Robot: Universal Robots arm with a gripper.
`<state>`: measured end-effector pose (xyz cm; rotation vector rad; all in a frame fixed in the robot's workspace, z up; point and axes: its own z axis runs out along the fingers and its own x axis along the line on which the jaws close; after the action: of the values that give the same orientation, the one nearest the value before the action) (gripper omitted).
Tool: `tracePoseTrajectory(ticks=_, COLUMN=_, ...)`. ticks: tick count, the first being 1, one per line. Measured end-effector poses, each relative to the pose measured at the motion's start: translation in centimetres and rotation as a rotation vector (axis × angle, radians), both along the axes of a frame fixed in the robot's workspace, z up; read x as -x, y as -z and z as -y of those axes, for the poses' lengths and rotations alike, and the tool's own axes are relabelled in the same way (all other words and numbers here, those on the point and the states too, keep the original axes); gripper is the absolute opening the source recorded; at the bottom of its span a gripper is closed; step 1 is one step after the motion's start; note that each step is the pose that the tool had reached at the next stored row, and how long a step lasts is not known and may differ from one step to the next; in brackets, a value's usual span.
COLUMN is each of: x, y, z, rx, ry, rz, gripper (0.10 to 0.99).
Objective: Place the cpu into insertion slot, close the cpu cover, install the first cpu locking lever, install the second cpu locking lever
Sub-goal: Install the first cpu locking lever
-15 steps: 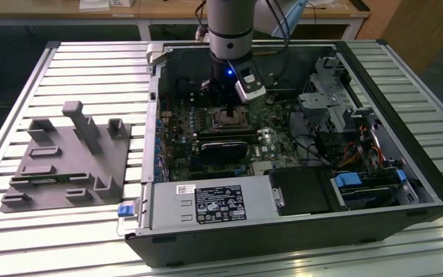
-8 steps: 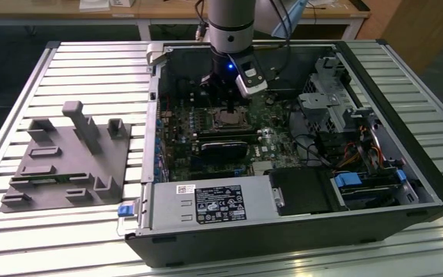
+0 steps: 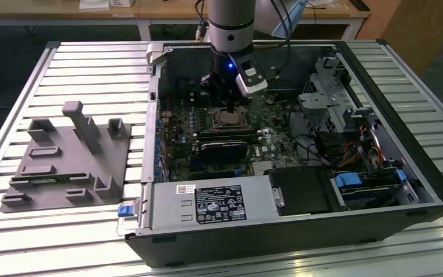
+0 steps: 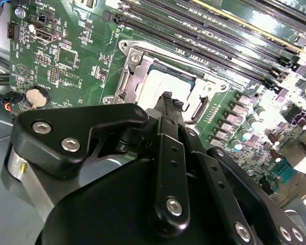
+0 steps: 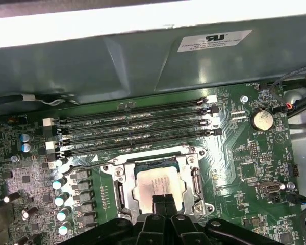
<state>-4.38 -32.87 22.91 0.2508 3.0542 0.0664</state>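
The cpu (image 5: 154, 184) is a pale silver square lying flat in the insertion slot (image 3: 228, 118) on the green motherboard. The silver cpu cover (image 5: 121, 190) lies down around it, and the chip shows through its window. My gripper (image 5: 163, 200) hangs right over the chip's near edge, its two black fingers pressed together with nothing between them. In the second wrist view the gripper (image 4: 168, 97) has its tips at the cpu (image 4: 155, 84) inside the cover (image 4: 128, 76). In the exterior view the gripper (image 3: 230, 105) stands upright inside the open computer case. I cannot tell how the locking levers stand.
Long black memory slots (image 5: 137, 127) run beside the socket. A black card (image 3: 223, 149), drive cages (image 3: 333, 98), cables and the power supply (image 3: 214, 203) crowd the case. A grey fixture block (image 3: 67, 156) sits on the slatted table at the exterior view's left.
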Motion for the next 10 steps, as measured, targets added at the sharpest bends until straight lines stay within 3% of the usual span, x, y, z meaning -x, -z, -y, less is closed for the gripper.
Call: tracePoseTrajectory(ticks=10, x=0.51, y=0.00, z=0.00, rx=0.000, ry=0.000, rz=0.0001, gripper=0.106)
